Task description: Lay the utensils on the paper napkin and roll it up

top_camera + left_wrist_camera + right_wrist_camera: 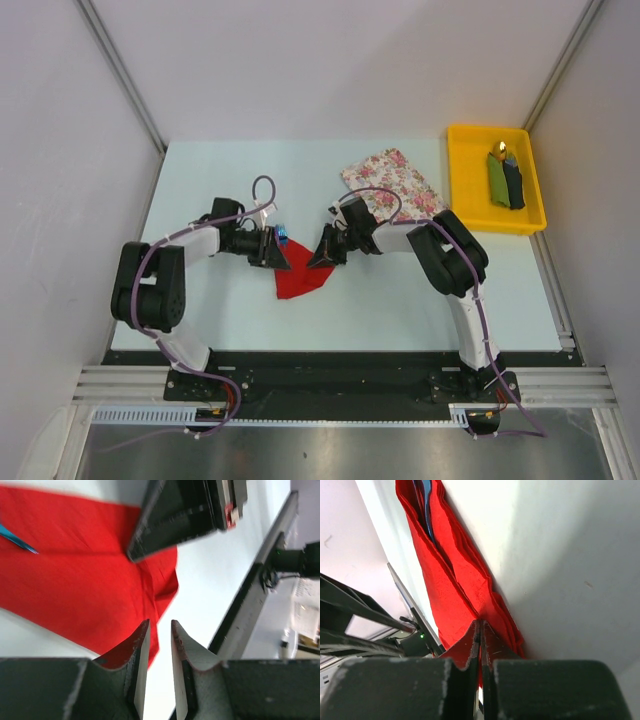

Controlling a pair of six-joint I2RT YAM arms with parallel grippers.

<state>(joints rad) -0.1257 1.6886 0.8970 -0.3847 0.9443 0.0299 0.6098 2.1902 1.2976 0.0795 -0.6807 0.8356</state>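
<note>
The red paper napkin (299,281) lies crumpled and folded on the table between my two grippers. My right gripper (322,256) is shut on a folded edge of the napkin (455,585), its fingertips meeting at the fold (481,623). A blue utensil (426,494) shows inside the fold at the far end. Its blue end also shows in the top view (283,238) and in the left wrist view (17,539). My left gripper (160,624) is slightly open and empty, just at the napkin's edge (90,580). Pink-purple utensils are hidden.
A floral-print cloth (395,180) lies behind the right gripper. A yellow tray (461,180) at the back right holds a green roll and a dark roll (505,178). The right gripper's body (185,515) sits just to the right of the left one.
</note>
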